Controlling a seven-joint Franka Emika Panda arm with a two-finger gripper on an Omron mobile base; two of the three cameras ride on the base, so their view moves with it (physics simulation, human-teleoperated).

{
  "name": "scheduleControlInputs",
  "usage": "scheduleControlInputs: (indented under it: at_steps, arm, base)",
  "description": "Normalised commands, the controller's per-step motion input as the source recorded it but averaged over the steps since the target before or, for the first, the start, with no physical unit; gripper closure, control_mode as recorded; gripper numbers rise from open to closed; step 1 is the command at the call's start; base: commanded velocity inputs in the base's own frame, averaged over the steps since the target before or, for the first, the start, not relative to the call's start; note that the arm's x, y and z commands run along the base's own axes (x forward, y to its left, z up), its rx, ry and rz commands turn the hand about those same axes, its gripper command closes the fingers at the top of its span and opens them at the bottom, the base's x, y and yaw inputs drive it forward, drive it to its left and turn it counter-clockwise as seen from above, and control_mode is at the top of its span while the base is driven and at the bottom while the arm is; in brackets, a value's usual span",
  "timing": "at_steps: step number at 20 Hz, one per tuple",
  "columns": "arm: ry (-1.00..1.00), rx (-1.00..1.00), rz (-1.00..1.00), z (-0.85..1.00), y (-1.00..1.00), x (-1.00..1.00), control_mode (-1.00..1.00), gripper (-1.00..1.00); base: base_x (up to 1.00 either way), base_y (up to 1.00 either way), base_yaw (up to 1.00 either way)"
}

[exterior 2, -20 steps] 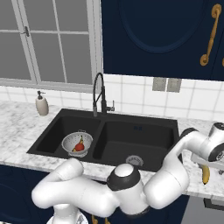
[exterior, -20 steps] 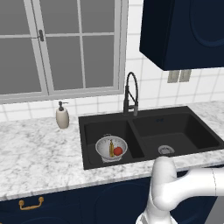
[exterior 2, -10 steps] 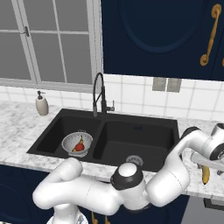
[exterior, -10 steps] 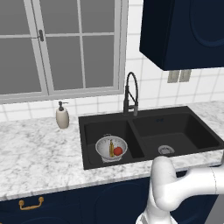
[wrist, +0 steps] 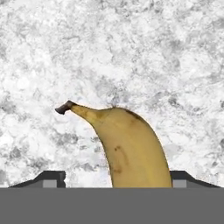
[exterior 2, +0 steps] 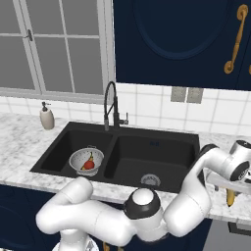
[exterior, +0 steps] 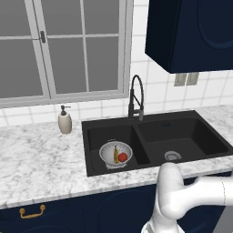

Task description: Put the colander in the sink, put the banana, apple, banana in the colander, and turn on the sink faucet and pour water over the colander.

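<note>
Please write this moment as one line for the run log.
colander: in left basin of sink, holds banana and apple | hand: fingers astride second banana on counter | faucet: no water

Even, shadowless render; seemingly slightly soft.

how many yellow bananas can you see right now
2. One curved yellow banana stands in the silvery perforated metal colander in the black sink's left basin, beside a red apple. The other banana lies on the marble counter, between the gripper's fingertips.

No readable text anywhere.
We find no lettering, labels, brand marks, numbers or signs on any surface or object in these views.
</note>
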Motion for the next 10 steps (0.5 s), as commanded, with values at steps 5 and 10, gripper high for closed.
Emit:
scheduleControlInputs:
  at_steps: [5,10]
  arm:
    - [0.01,0.05,0.12,0.12,0.31,-0.06,-1.00,1.00]
    - [0.02,0.01,0.16,0.58,0.48,-0.06,-1.00,1.00]
  base:
    - [0.00,0.00,0.00]
    - [0.00,0.00,0.00]
